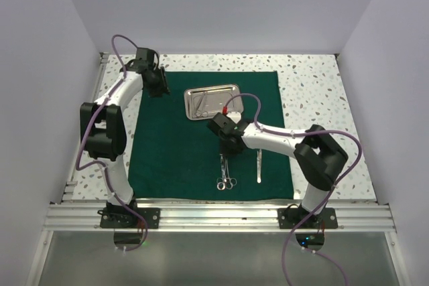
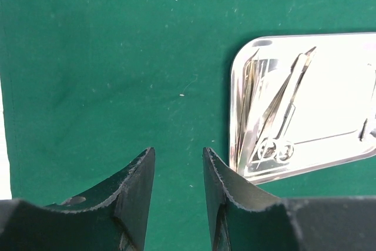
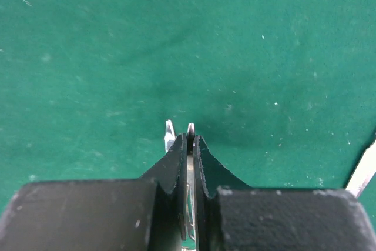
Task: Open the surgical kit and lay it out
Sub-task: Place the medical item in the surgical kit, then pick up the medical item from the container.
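Scissors (image 1: 226, 173) lie lengthwise toward me from my right gripper (image 3: 189, 138), which pinches their tip; my left gripper (image 2: 178, 152), half spread, is farther off.

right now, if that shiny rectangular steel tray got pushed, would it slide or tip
Low and flat, the shiny rectangular steel tray probably won't tip. It may drag and wrinkle the dark green cloth rather than glide. Slim steel instruments lying inside would likely shift.
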